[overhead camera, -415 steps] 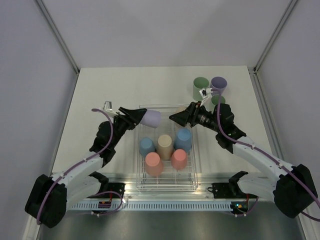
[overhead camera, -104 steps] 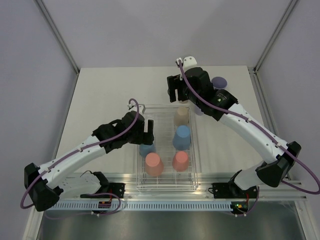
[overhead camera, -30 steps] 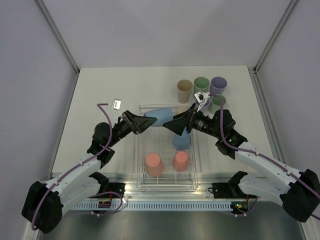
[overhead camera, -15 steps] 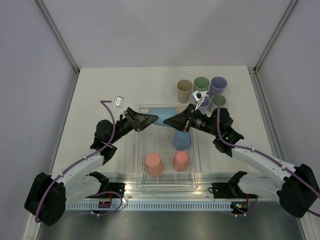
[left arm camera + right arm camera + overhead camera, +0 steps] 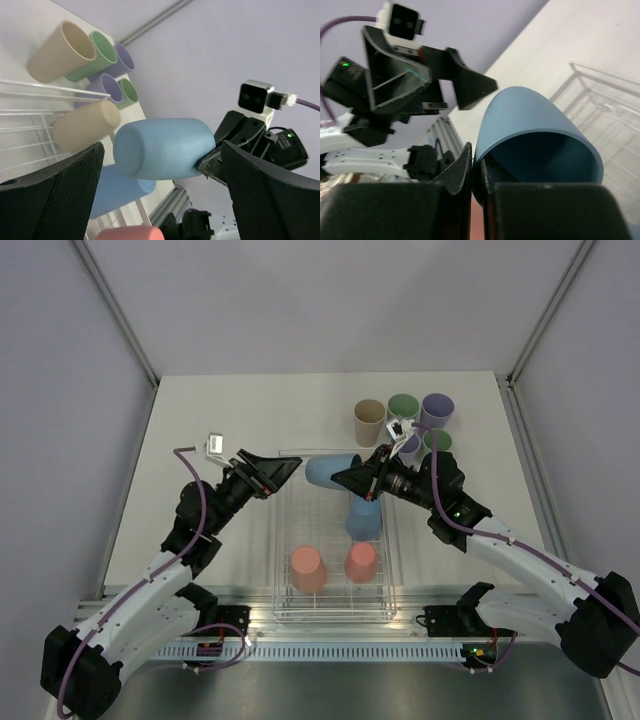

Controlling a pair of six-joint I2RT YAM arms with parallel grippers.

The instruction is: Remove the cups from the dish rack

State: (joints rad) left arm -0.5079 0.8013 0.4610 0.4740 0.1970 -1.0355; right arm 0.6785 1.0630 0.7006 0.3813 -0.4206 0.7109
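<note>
Here the blue cup [image 5: 330,471] lies sideways in the air over the far end of the dish rack [image 5: 332,598], its rim pinched by the right jaws. The left jaws stand wide open just beside its closed end, toward the left edge of the tabletop [image 5: 220,410].

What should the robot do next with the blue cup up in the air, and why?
Probably swing the right gripper toward the standing cups at the far right. It pinches the blue cup by its rim above the dish rack, and the left gripper is open, not gripping it.
</note>
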